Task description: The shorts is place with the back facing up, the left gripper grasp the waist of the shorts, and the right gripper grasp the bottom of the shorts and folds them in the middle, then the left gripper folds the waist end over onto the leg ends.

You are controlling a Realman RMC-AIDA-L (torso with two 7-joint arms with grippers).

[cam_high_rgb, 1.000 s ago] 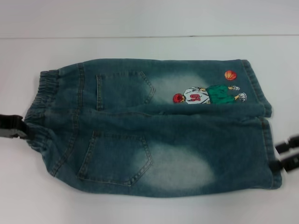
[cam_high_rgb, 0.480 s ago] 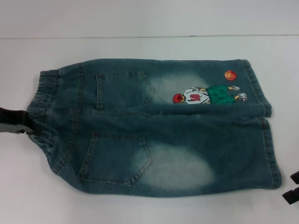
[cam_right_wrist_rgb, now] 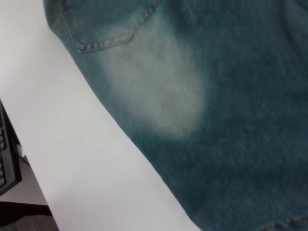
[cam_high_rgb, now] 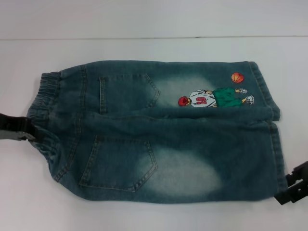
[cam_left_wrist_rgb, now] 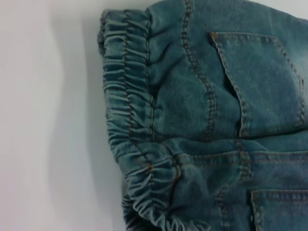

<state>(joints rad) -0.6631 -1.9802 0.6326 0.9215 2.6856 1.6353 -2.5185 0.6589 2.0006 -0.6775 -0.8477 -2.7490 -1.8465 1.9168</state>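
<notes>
- You are looking at the denim shorts [cam_high_rgb: 159,130] lying flat on the white table [cam_high_rgb: 154,24], back pockets up, waist to the left and leg hems to the right.
- The left gripper [cam_high_rgb: 17,129] is sitting at the elastic waistband [cam_high_rgb: 41,113], near its middle, touching the gathered edge. It has barely shifted over the last second, though it is riding a little lower than half a second ago.
- You cannot tell whether its fingers are apart or together; the left wrist view is showing only the waistband [cam_left_wrist_rgb: 130,125] and a back pocket [cam_left_wrist_rgb: 260,82], no fingers.
- The right gripper [cam_high_rgb: 291,185] is the one moving: a second ago it was beside the near leg's hem [cam_high_rgb: 279,159], then it dropped away toward the near right corner, and now it is coming back up against the hem's near corner.
- Its two dark fingers are showing a gap between them, so they are reading as apart, not yet clamped on cloth.
- The right wrist view is looking across the faded patch on the near leg [cam_right_wrist_rgb: 159,86].
- My read: the left grasp is set, the right one is still being set up; the lengthwise fold has not begun. Watch that the right fingers are catching the hem rather than sliding past it.
</notes>
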